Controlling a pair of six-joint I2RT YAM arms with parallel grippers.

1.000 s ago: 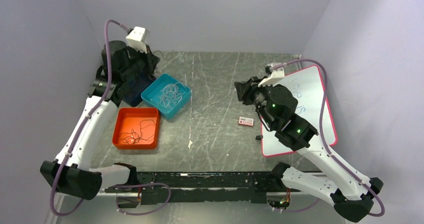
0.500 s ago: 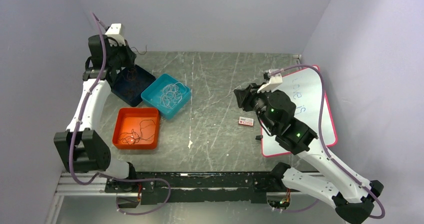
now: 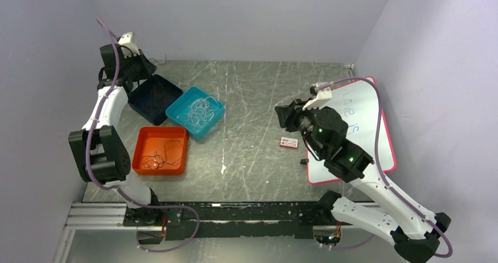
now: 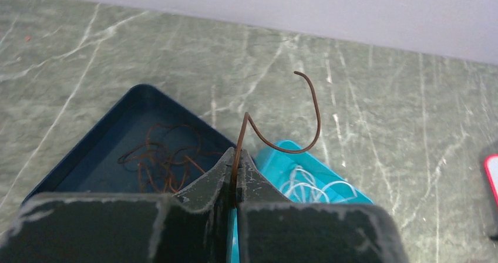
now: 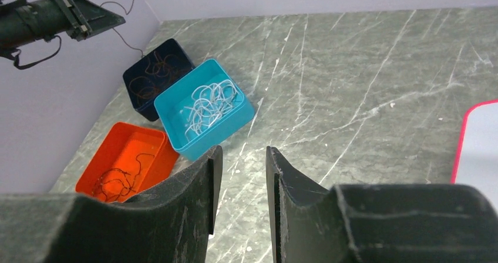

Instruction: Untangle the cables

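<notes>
My left pincer (image 4: 235,157) is clamped shut on one brown cable (image 4: 319,119). I pinch it partway along, so one end curls free beyond the tips, up and to the right. A thin length also trails down from the pincer toward the navy tray (image 4: 94,157) directly beneath. I cannot tell whether that end is clear of the tray. I am lowering it, as I judge it, to lay it in with the nest of brown cables (image 4: 161,163) lying in that tray. Below and right of the tips, the teal tray (image 5: 217,137) holds the white cables (image 5: 208,107). Back toward my base, the orange tray (image 5: 117,142) holds the black cables (image 5: 117,181), so each colour has its own tray. My right pincer (image 5: 244,151) hovers part open and empty over bare desk (image 5: 352,69), well apart from the trays and probably out of the left arm's way.
</notes>
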